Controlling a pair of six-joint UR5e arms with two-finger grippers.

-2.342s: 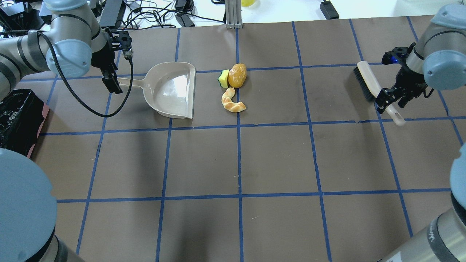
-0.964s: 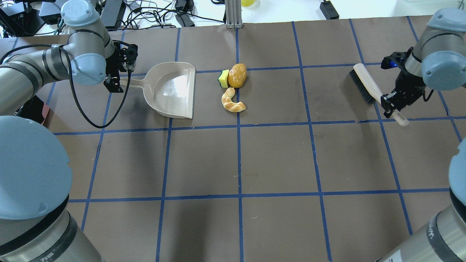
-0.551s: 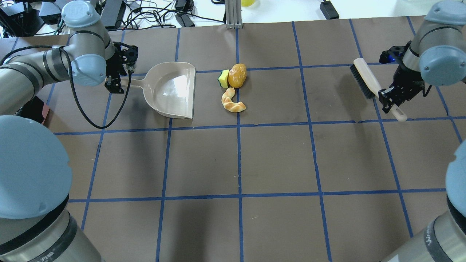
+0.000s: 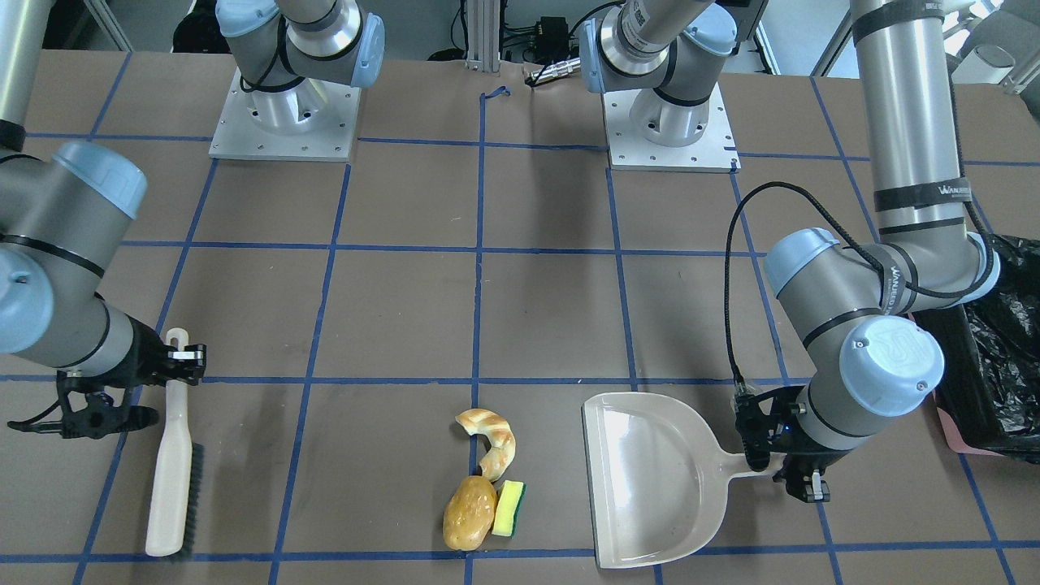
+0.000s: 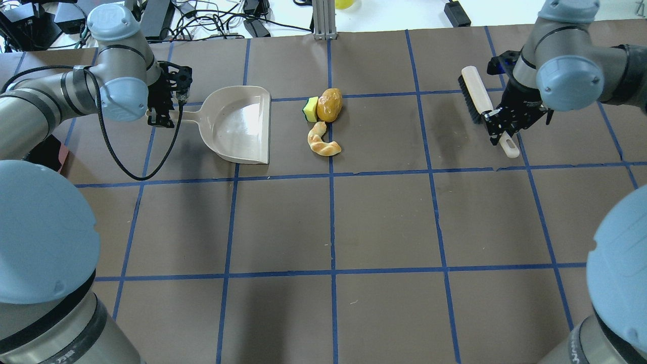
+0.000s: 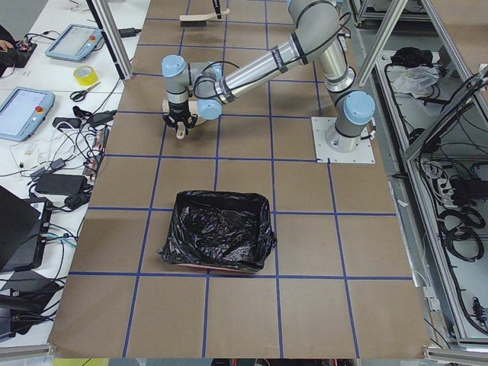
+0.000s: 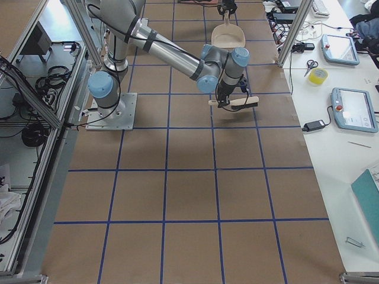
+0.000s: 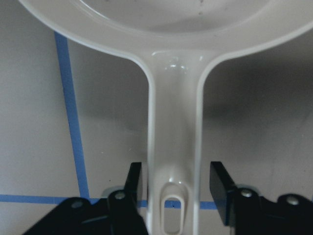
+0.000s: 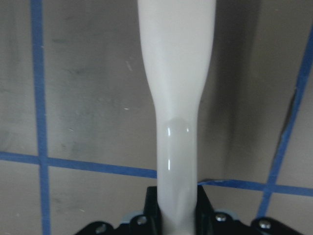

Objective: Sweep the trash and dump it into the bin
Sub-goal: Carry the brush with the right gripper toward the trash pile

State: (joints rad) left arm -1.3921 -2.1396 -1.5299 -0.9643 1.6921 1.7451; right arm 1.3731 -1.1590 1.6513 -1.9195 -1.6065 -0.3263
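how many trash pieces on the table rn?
3: croissant nearest the robot; potato just beyond it; sponge against the potato, on the dustpan side. None in the dustpan yet; nothing looks hidden.

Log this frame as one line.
left gripper: open, astride dustpan handle | right gripper: shut on brush handle | croissant, potato, sponge: on table off dustpan mouth, unswept | bin: robot's left side

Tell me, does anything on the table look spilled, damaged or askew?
Nothing stands out. The dustpan lies flat; the pastry, potato and sponge sit together near its open edge; the right gripper holds the brush.
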